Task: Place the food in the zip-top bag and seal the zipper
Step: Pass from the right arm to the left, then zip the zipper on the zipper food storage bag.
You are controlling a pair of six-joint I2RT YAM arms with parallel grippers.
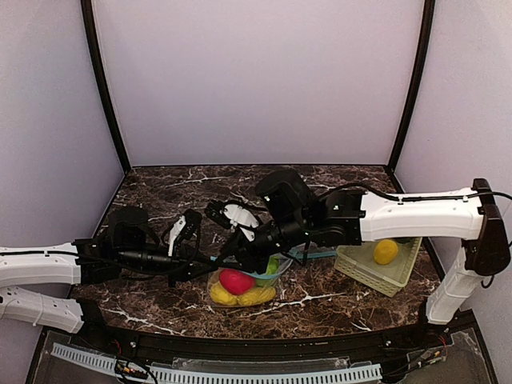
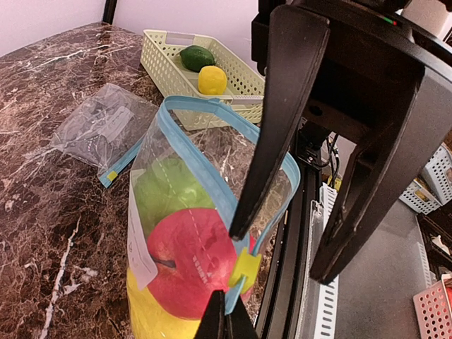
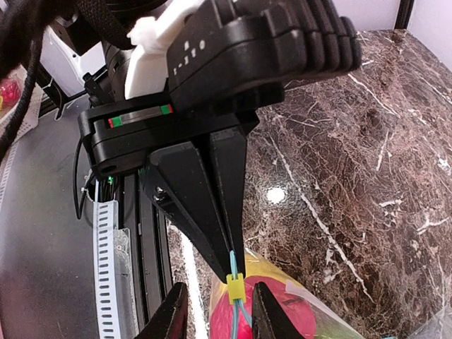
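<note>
The left tool [image 2: 225, 311] is clenched on the zip-top bag [image 2: 141, 240], pinching the blue zipper strip at the corner where the yellow slider [image 2: 245, 267] sits, so that the slider lies just off its tips. The bag stands up from the tabletop [image 2: 42, 176] with its mouth gaping, directly ahead of that tool. Inside, closest to the left tool's tips, is the red ball [image 2: 187, 265]. The light green ball [image 2: 166, 194] is behind it, farther from the tool, and the yellow pieces [image 2: 152, 318] lie at the bottom under the red ball. The right tool [image 3: 220, 288] is released, and its two fingers [image 3: 176, 314] stand apart on either side of the zipper strip. The slider is between them and a gap shows on each side. It faces the left tool nose to nose across the bag's corner. Beyond the bag's mouth, well away from both tools, is a pale slatted basket [image 2: 166, 67] with a dark green piece [image 2: 196, 56] and one yellow piece [image 2: 212, 80] lying side by side in it. A second, flat plastic bag [image 2: 106, 127] lies on the tabletop to the right of the standing bag, near the basket.
</note>
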